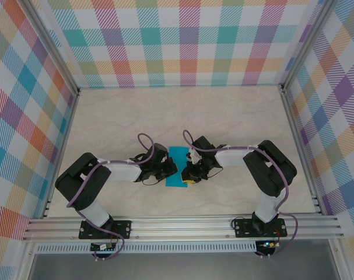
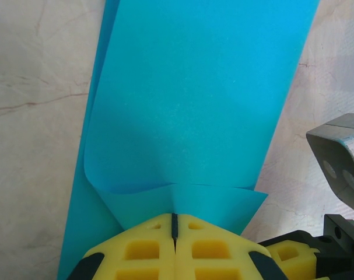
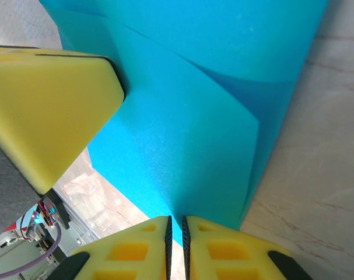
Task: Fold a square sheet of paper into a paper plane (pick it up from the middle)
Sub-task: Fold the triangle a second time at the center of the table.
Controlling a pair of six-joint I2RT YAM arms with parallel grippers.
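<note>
1. On the table (image 1: 165, 116), near side, the square sheet of paper (image 1: 178, 165) lies folded in half.
2. Left gripper (image 2: 174, 224) is clamped on its edge; right gripper is still part open at the edge.
3. Nose and wings not folded yet, I'd say.

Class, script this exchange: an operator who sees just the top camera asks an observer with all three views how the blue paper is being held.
Operator: Is the left tool gripping the paper?
Observer: Yes, its wrist camera shows it shut on a raised flap.
Operator: And the right tool?
Observer: Still part open at the paper's edge.
Operator: Is the paper one layer?
Observer: No, doubled; a lower layer peeks out along one side.
</note>
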